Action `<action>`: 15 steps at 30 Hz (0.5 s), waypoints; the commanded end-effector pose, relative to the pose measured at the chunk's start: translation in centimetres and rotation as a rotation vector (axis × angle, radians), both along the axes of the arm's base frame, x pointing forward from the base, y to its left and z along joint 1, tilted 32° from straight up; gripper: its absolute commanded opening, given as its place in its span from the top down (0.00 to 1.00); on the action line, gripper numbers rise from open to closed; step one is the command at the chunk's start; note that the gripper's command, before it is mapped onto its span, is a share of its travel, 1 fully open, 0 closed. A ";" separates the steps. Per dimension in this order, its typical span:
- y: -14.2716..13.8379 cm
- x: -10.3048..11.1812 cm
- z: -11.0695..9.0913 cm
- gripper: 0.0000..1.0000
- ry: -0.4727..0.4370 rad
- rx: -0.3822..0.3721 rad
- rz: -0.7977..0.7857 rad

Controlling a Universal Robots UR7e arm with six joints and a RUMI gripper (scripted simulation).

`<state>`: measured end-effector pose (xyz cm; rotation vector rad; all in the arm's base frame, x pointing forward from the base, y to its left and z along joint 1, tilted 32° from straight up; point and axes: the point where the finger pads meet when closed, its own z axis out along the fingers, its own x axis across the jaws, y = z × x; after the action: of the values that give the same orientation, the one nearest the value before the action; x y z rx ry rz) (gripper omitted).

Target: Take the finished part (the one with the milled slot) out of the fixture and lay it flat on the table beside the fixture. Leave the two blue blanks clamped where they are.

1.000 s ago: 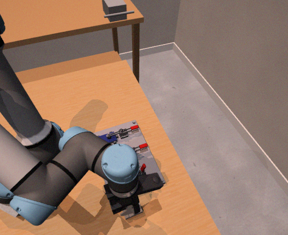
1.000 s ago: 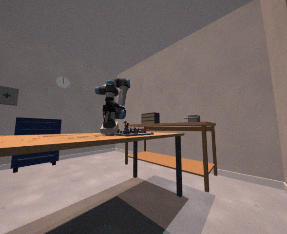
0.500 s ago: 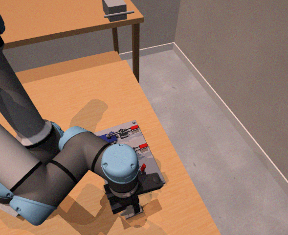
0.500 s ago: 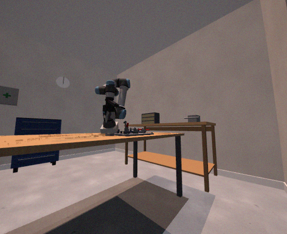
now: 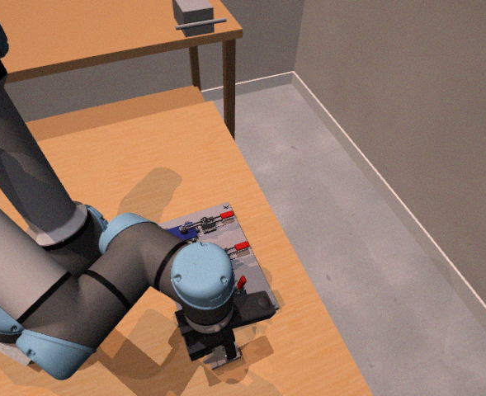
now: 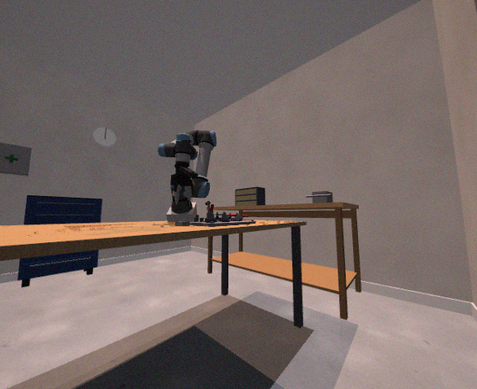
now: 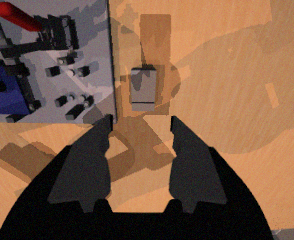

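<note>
The finished grey part point(image 7: 143, 86) lies flat on the wooden table, just to the side of the grey fixture plate point(image 7: 47, 60). My gripper point(image 7: 142, 116) hangs above the table, short of the part, with its fingers apart and nothing between them. In the top view the gripper point(image 5: 217, 347) is off the near edge of the fixture plate point(image 5: 223, 247), and the part point(image 5: 224, 361) shows partly beneath it. One blue blank point(image 5: 178, 232) shows under its clamp; the arm hides the other. A blue blank point(image 7: 7, 95) also shows in the wrist view.
Three toggle clamps with red handles point(image 5: 227, 214) point(image 5: 241, 245) point(image 5: 241, 281) stand on the plate; the nearest handle is raised. The table's right edge runs close to the fixture. A second table point(image 5: 106, 34) with a grey block stands behind.
</note>
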<state>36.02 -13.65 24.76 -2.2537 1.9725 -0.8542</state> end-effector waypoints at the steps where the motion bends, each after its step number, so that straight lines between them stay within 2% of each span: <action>1: 0.0 0.0 0.0 0.60 -0.001 -0.001 0.000; 15: 0.1 -0.1 0.4 0.60 -0.001 -0.001 0.000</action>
<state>35.94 -13.59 24.92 -2.2537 1.9726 -0.8541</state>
